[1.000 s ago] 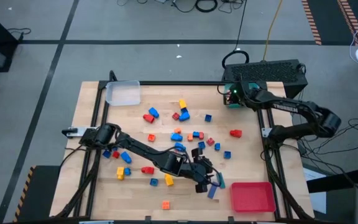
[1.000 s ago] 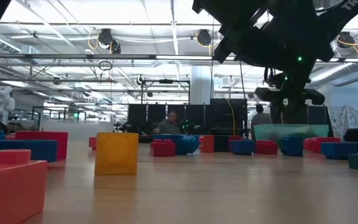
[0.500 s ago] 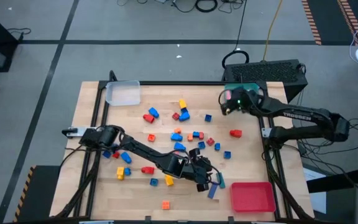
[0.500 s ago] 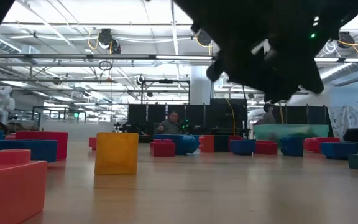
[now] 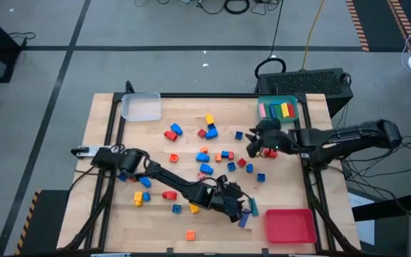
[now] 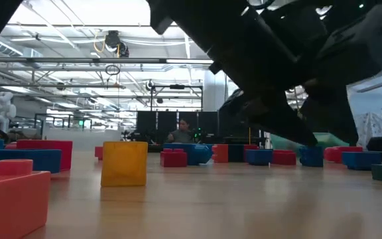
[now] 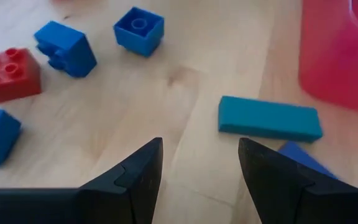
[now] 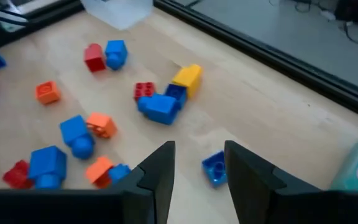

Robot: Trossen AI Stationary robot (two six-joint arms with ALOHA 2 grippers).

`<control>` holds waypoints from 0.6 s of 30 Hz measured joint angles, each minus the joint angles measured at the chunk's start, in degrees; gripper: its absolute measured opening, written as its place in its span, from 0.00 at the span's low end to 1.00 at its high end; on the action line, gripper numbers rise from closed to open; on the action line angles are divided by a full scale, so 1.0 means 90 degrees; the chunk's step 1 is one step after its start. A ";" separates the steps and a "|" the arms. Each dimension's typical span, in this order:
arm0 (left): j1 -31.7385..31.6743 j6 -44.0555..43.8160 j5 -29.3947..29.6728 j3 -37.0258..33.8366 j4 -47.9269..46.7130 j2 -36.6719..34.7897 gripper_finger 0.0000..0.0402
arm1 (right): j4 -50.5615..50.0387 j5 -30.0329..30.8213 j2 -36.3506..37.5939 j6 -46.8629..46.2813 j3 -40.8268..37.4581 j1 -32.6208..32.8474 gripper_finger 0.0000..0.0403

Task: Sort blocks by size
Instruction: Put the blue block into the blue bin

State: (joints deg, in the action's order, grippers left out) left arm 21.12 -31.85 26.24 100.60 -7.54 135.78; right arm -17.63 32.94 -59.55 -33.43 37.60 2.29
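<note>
Blocks point(image 5: 207, 135): small studded plastic bricks, red, blue, orange and yellow, scattered loose over the middle of the wooden tabletop point(image 5: 163, 221). A few more lie toward the left edge and the near edge. Smooth glossy faces, round studs on top.

Teal tray point(image 5: 277, 109) at the far right corner holds long bars in pink, yellow, green and red, side by side. Clear tray point(image 5: 141, 106) at the far left corner. Red tray point(image 5: 290, 225) at the near right corner.

Left tool point(image 5: 242, 213) low over the tabletop just left of the red tray, fingers apart, nothing between them. Left wrist view: flat teal bar point(image 7: 269, 118) lies just ahead, beside the red tray's wall; a blue piece point(image 7: 303, 157) next to it is partly cut off by a finger.

Right tool point(image 5: 252, 145) over the right side of the scatter, fingers slightly apart, empty. A small blue cube point(image 8: 215, 167) lies just ahead between them in the wrist view.

No readable writing. Low view: dark arm fills the upper right, hiding much behind it.
</note>
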 joint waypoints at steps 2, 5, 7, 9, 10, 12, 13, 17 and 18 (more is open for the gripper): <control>0.0059 -0.0278 0.0318 0.0012 0.0069 0.0067 0.53 | 0.0002 0.0207 0.0000 -0.0143 0.0000 0.0332 0.30; 0.0163 -0.0421 0.0579 0.0002 0.0237 0.0199 0.53 | 0.0018 0.0467 0.0000 -0.0294 0.0000 0.0751 0.30; 0.0235 -0.0429 0.0664 0.0004 0.0324 0.0258 0.53 | -0.0023 0.0480 0.0016 -0.0311 0.0000 0.0962 0.30; 0.0291 -0.0458 0.0708 0.0008 0.0579 0.0377 0.53 | -0.0017 0.0505 0.0036 -0.0387 0.0000 0.1114 0.30; 0.0306 -0.0484 0.0706 0.0010 0.0662 0.0418 0.53 | -0.0016 0.0518 0.0036 -0.0403 0.0000 0.1175 0.30; 0.0352 -0.0594 0.0701 0.0010 0.0763 0.0483 0.53 | -0.0033 0.0519 0.0034 -0.0411 0.0000 0.1272 0.30; 0.0371 -0.0602 0.0690 0.0010 0.0902 0.0527 0.53 | -0.0031 0.0528 0.0034 -0.0430 0.0000 0.1301 0.30; 0.0458 -0.0610 0.0635 0.0008 0.1307 0.0610 0.53 | -0.0032 0.0543 0.0034 -0.0539 0.0000 0.1356 0.30; 0.0481 -0.0601 0.0636 0.0015 0.1366 0.0622 0.53 | -0.0032 0.0543 0.0034 -0.0547 0.0000 0.1362 0.30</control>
State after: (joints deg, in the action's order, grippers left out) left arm 25.45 -37.26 31.97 100.73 4.75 141.38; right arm -17.92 37.82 -59.24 -38.35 37.60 14.55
